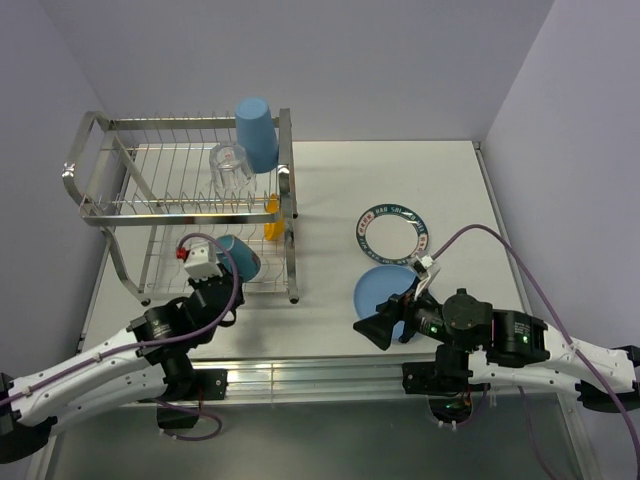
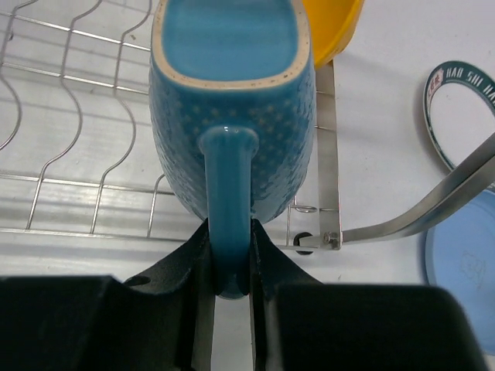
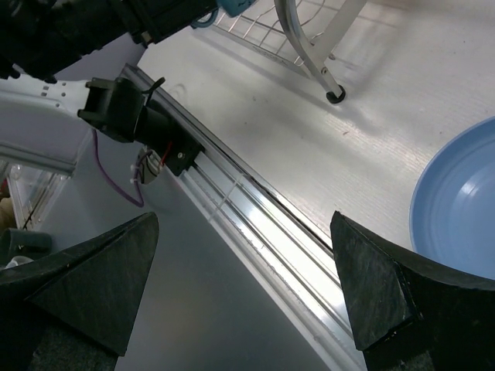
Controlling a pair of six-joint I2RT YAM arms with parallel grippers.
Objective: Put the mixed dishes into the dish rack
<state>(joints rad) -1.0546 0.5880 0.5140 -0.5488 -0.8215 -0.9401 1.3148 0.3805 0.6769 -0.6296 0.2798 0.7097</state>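
The dish rack (image 1: 185, 180) stands at the left of the table. A blue tumbler (image 1: 257, 133) and a clear glass (image 1: 229, 168) sit upside down on its upper tier, and a yellow-orange bowl (image 1: 272, 215) leans at its right end. My left gripper (image 2: 230, 232) is shut on the handle of the light blue mug (image 2: 232, 116), which lies over the lower tier's wires (image 2: 77, 116). My right gripper (image 1: 372, 328) is open and holds nothing, raised beside the plain blue plate (image 1: 385, 290). The white plate with the patterned rim (image 1: 391, 233) lies flat behind it.
An aluminium rail (image 1: 320, 375) runs along the table's near edge, right under the right gripper (image 3: 244, 224). A rack leg with a black foot (image 3: 334, 96) stands between the two arms. Grey walls close in the table at the back and both sides.
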